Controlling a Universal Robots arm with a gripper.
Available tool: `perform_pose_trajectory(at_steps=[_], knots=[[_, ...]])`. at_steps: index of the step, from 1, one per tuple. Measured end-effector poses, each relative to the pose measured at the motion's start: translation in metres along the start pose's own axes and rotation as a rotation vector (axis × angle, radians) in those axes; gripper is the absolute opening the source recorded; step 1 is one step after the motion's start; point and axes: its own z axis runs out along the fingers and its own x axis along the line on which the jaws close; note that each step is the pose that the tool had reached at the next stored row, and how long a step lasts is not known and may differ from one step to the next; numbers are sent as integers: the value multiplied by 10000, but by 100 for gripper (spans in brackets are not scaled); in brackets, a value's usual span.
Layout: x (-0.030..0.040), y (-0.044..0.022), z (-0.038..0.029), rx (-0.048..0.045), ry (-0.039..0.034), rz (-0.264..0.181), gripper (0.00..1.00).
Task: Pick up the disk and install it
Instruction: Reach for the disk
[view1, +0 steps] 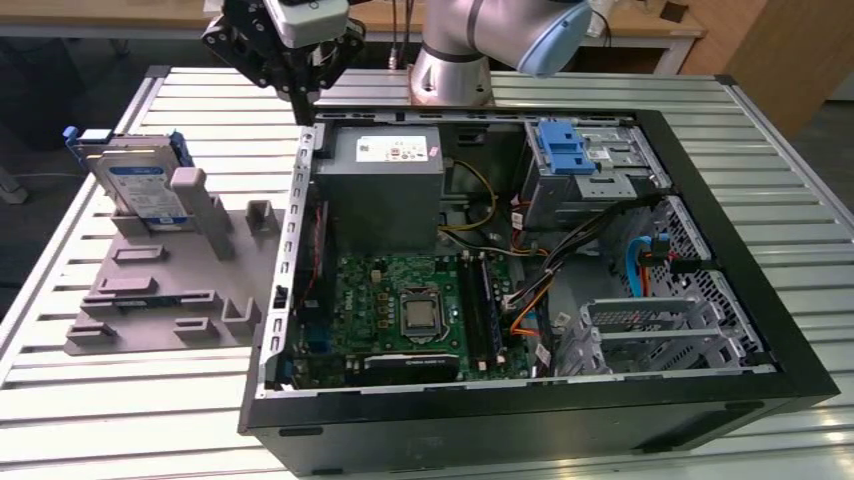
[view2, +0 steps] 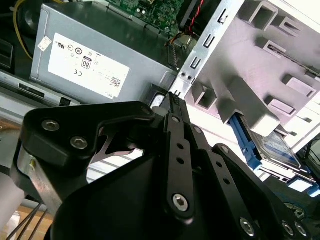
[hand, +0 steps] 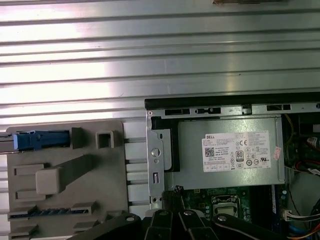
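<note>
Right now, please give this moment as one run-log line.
end effector: shut, empty, near computer case corner | disk: upright in grey holder, untouched | install: not done

In the exterior view, a grey holder's post (view1: 190, 205) hides part of the disk (view1: 134, 180).

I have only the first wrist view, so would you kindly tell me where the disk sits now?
Observer: The disk stands upright in the grey fixture, outside the case, at the exterior view's left.
Operator: And the gripper?
Observer: The gripper hangs over the case's corner nearest the fixture, apart from the disk, holding nothing.
Operator: And the drive cage?
Observer: The drive cage, with its blue latch, sits inside the case toward the exterior view's right.
</note>
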Motion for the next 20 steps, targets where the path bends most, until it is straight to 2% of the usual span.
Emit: perform_pose_trajectory(at_steps=[4,14,20], knots=[[36,3,2,0,0,1,11],[47,1,1,1,0,2,11],[115,6,1,0,-1,1,11]])
